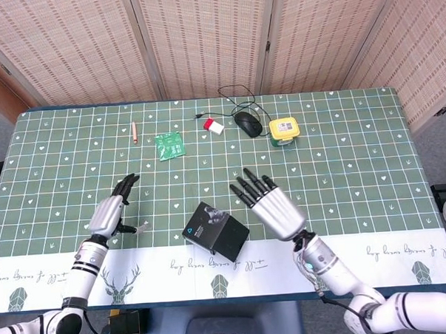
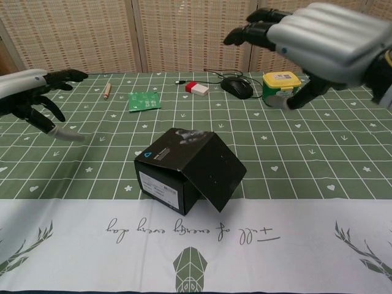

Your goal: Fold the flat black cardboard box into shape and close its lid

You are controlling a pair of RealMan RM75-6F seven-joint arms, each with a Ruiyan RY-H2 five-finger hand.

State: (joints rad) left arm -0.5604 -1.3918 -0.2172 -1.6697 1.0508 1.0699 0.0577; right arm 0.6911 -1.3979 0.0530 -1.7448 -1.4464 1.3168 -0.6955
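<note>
Black cardboard box at frame centre on the bench, folded into shape; lid flap looks not fully seated. Left robot hand & right robot hand raised, released, holding nothing.

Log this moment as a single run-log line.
black box: assembled, on table, lid flap not flush | right hand: raised, holds nothing | left hand: fingers apart, clear of box | phase: released

One black box, two hands up, left hand and right hand. One mouse, one yellow tub, one green packet, one pencil, maybe an eraser.
</note>
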